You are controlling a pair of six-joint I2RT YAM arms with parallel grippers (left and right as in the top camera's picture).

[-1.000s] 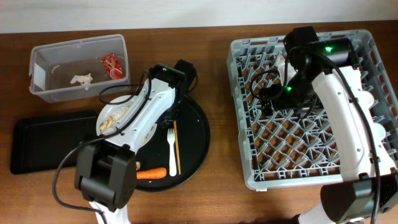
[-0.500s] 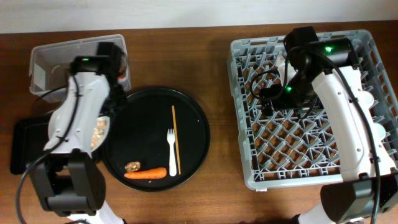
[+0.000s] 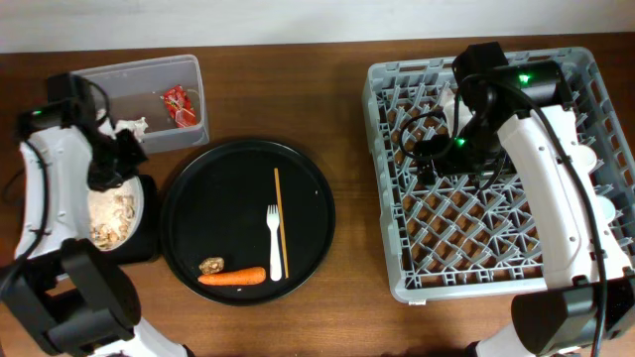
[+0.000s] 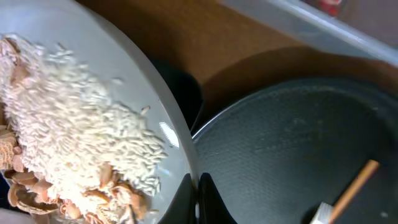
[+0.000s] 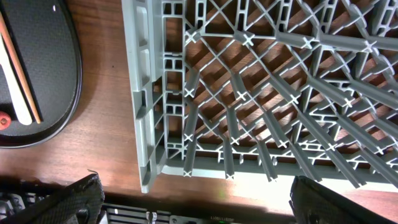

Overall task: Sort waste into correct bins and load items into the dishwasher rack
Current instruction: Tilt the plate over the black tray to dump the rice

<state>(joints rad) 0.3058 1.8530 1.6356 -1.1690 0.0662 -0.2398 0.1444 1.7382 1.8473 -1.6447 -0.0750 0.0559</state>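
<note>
We're looking down on one corner of the dishwasher rack (image 5: 146, 93): grey lattice and pegs, with the brown table (image 5: 102, 93) showing through its floor. Left of the rack, not touching it, there's the edge of the round black tray (image 5: 46, 56). On it the chopstick (image 5: 23, 81) and fork handle (image 5: 17, 99) lie side by side, plus a bit of carrot (image 5: 3, 120). Our right gripper (image 5: 194, 186) hangs over the rack's corner, fingers (image 5: 81, 199) spread wide with nothing in them.

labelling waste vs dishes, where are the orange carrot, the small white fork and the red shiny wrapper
orange carrot (image 3: 234, 278), overhead view, middle of its body
small white fork (image 3: 274, 243), overhead view, on the handle
red shiny wrapper (image 3: 179, 103), overhead view, its centre
</note>
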